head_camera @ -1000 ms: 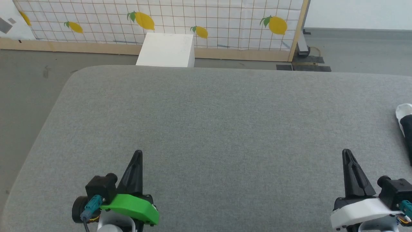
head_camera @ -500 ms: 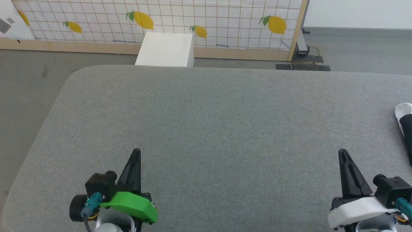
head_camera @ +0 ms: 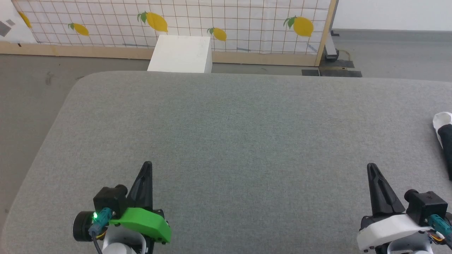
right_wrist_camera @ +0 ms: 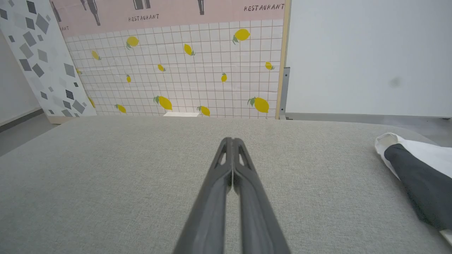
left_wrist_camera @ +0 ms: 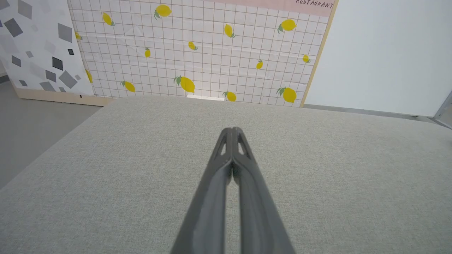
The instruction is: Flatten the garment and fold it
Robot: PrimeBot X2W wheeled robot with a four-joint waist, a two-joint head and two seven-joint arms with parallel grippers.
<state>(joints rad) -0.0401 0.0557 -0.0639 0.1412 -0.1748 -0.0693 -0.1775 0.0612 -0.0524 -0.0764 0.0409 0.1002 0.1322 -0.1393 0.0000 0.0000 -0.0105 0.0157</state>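
The garment (head_camera: 445, 135) lies at the far right edge of the grey padded table (head_camera: 247, 134), only a white and black corner of it in the head view. In the right wrist view the garment (right_wrist_camera: 416, 176) shows a white body and a black sleeve, bunched at the right. My left gripper (head_camera: 147, 165) sits shut and empty at the lower left, its fingertips together in the left wrist view (left_wrist_camera: 232, 131). My right gripper (head_camera: 370, 166) is shut and empty at the lower right, well to the left of the garment, tips closed in the right wrist view (right_wrist_camera: 229, 141).
A white box (head_camera: 180, 54) stands on the floor behind the table's far edge. A lemon-print screen (head_camera: 212, 21) with a wooden base runs along the back. Grey floor (head_camera: 31, 88) lies left of the table's rounded corner.
Both grippers sit slightly higher and more to the left in the head view than a second ago, and the whole scene has shifted a little. The garment has not moved on the table.
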